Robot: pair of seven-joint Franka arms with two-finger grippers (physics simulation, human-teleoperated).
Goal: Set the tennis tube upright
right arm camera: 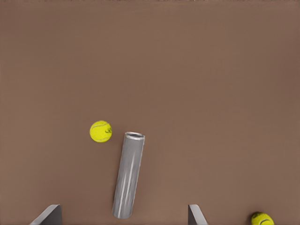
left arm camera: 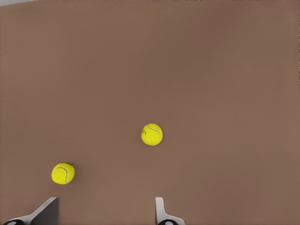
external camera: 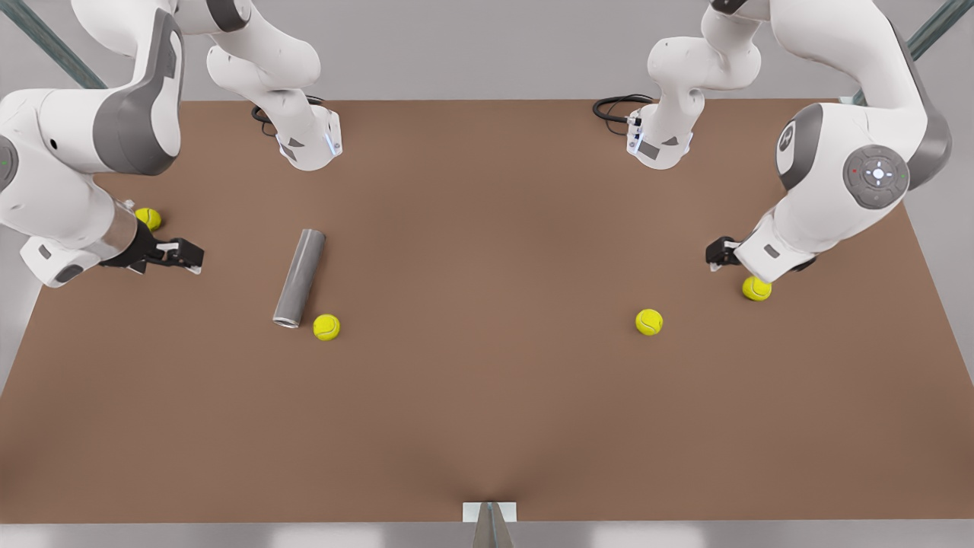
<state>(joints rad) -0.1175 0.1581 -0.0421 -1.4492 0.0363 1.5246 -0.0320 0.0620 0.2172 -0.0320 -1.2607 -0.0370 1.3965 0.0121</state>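
Scene: a tennis tube [external camera: 300, 278] lies flat on the brown worktop [external camera: 487, 411], toward the front view's left, not yet stood up.
Which arm is nearer: the right claw [external camera: 181, 255], at the front view's left edge, sits near the tube; the left claw [external camera: 719, 252], far over at the front view's right, is well apart from it and looks to be waiting.
Direction from claw to tube: the tube lies straight ahead of the right claw, and in the right wrist view it [right arm camera: 128, 175] falls between the two fingertips [right arm camera: 49, 214].
Long axis: the tube runs roughly in line with that wrist camera's forward look, its rimmed end pointing away from the claw; in the front view it slants from the far end down to the near end, which leans slightly to the front view's left.
Right claw state: released, fingers spread wide, grasping nothing.
Left claw state: likewise spread and empty, its fingertips [left arm camera: 161, 211] framing bare worktop and two balls [left arm camera: 152, 134].
Look of the tube: a plain matte grey cylinder, long and slim, with a lighter silvery rim at the end nearer the front camera, which appears open.
Neighbours: one yellow-green ball [external camera: 326, 327] rests just beside the rimmed end, apart from it; another [external camera: 148, 219] lies behind the right claw.
Judgement: the right arm is better placed to grasp, though the ball beside the rim could be nudged.
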